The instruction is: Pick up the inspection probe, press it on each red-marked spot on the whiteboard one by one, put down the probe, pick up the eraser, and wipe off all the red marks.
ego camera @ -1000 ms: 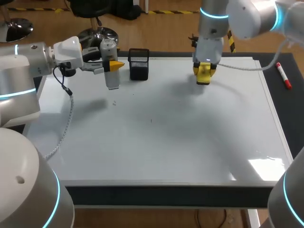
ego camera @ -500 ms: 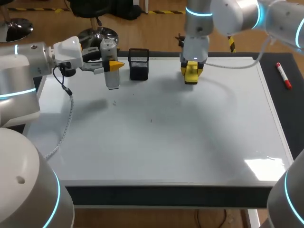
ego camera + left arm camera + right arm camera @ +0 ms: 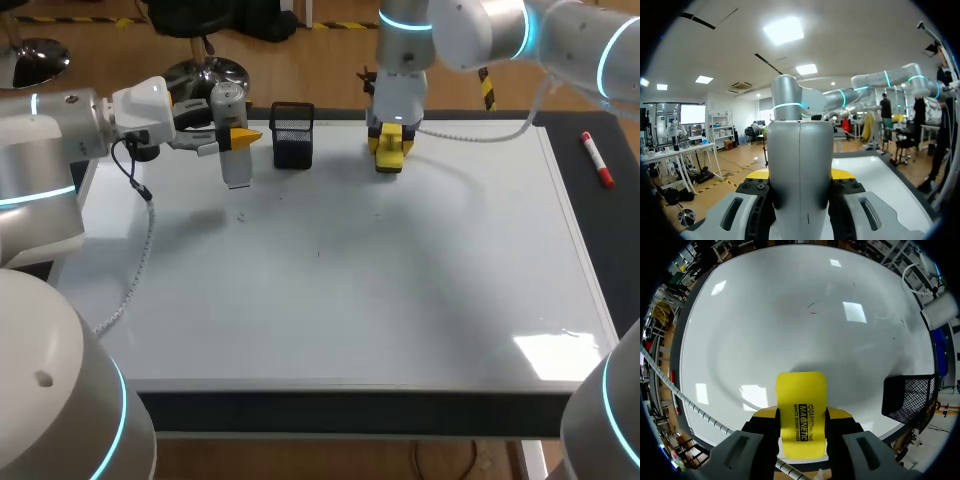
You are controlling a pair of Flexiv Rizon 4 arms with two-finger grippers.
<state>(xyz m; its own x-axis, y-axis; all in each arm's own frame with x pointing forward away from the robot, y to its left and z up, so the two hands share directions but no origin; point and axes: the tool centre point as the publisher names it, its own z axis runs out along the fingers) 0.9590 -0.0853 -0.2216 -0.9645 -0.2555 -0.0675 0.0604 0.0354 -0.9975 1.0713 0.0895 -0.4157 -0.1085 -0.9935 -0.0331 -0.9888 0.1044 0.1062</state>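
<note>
My left gripper is shut on the grey cylindrical probe, held above the whiteboard's far left part. In the left wrist view the probe stands upright in the gripper, between its two yellow tips. My right gripper is shut on the yellow eraser low over the board's far edge, right of the black mesh basket. From the right wrist, the eraser sticks out of that gripper over the whiteboard. I see no red marks, only a few tiny dark specks.
A red marker lies on the dark table strip right of the board. The basket stands close beside the right gripper. A cable hangs from my left arm over the board's left side.
My right arm has carried the eraser left and toward the far edge, closer to the basket. The left arm and the probe have stayed put.
</note>
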